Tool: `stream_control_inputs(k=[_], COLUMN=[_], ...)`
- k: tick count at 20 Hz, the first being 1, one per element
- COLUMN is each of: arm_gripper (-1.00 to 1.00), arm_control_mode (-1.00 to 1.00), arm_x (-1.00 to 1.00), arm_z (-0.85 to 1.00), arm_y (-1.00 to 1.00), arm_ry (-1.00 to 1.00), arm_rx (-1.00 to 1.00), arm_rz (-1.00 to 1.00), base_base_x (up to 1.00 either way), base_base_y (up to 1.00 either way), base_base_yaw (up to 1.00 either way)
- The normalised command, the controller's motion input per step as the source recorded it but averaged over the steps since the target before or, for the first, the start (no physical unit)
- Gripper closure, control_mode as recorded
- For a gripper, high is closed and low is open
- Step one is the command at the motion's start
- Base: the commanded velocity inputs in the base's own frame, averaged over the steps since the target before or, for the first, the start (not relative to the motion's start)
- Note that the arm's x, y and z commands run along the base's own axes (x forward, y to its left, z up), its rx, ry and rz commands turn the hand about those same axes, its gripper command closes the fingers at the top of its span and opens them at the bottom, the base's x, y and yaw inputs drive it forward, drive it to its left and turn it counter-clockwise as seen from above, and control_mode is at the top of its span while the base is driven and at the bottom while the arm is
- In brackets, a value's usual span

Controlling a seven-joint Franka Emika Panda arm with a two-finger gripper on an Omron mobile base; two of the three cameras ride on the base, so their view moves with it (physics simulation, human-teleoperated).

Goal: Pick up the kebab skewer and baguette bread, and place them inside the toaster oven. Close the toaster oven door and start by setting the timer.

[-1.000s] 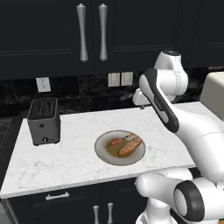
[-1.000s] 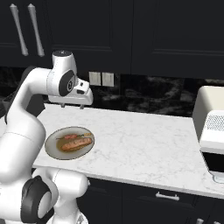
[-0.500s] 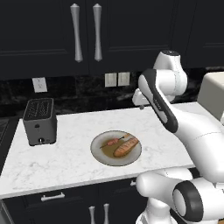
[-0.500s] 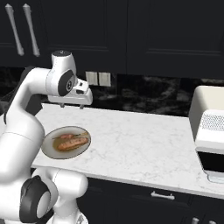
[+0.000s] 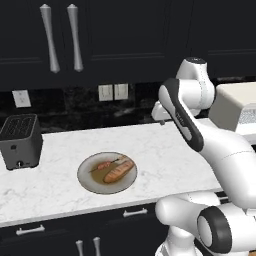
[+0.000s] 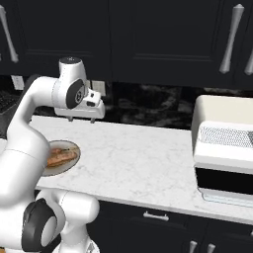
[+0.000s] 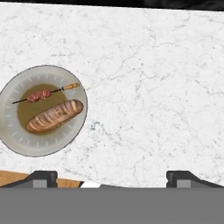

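A grey plate (image 5: 88, 179) on the marble counter holds the golden-brown baguette bread (image 5: 119, 171) and, just behind it, the thin kebab skewer (image 5: 107, 164). The hand view looks down on the baguette bread (image 7: 54, 116) and the kebab skewer (image 7: 43, 94), both at the left of the view. My gripper (image 6: 80, 119) hangs open and empty high above the counter, to the right of the plate and apart from it; its fingertips (image 7: 42, 176) stand wide. The cream-white toaster oven (image 6: 225, 148) sits far right. Its front (image 6: 225, 180) looks dark, and I cannot tell how the toaster oven door stands.
A dark grey slot toaster (image 5: 20, 141) stands at the counter's left end. Black upper cabinets with silver handles (image 5: 48, 37) hang above, with wall outlets (image 5: 112, 92) on the dark backsplash. Bare marble (image 6: 143, 163) lies between the plate and the oven.
The whole scene has slid left in both base views, so the base has driven right, bringing more of the toaster oven into view. The gripper stays open; plate and food lie unchanged.
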Motion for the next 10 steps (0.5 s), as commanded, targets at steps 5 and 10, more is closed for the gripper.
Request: stream_control_inputs(k=[5, 10], arm_gripper=[-1.00, -1.00], arm_control_mode=[1.00, 1.00], arm_x=[0.00, 0.00], arm_z=[0.00, 0.00], arm_y=[0.00, 0.00], arm_ry=[0.00, 0.00], arm_rx=[0.00, 0.00], arm_rz=[0.00, 0.00], base_base_x=[0.00, 0.01], base_base_y=[-0.54, -0.57], base_base_yaw=[0.00, 0.00])
